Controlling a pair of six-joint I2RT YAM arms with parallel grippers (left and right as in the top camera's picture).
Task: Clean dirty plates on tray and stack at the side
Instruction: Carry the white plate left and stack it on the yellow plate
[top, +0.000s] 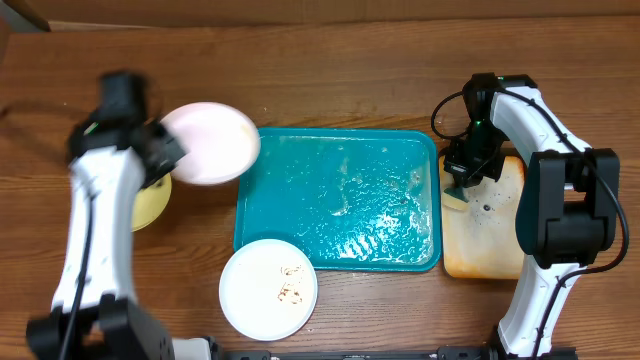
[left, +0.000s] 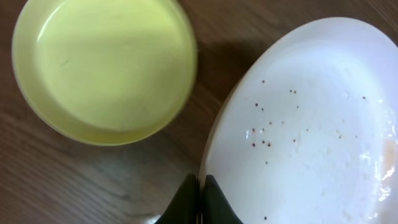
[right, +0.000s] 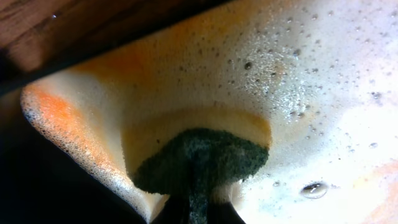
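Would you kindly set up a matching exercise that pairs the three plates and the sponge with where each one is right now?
Things:
1. pale yellow-green plate
2. speckled white plate
3. white plate with brown smears
4. sponge

Places:
A. at the near-left corner of the teal tray
B. pinched at its rim by the left gripper
C. on the table, beside the held plate
D. in the right gripper, at the foamy orange-stained tray

Pairs: 1-C, 2-B, 3-A, 4-D.
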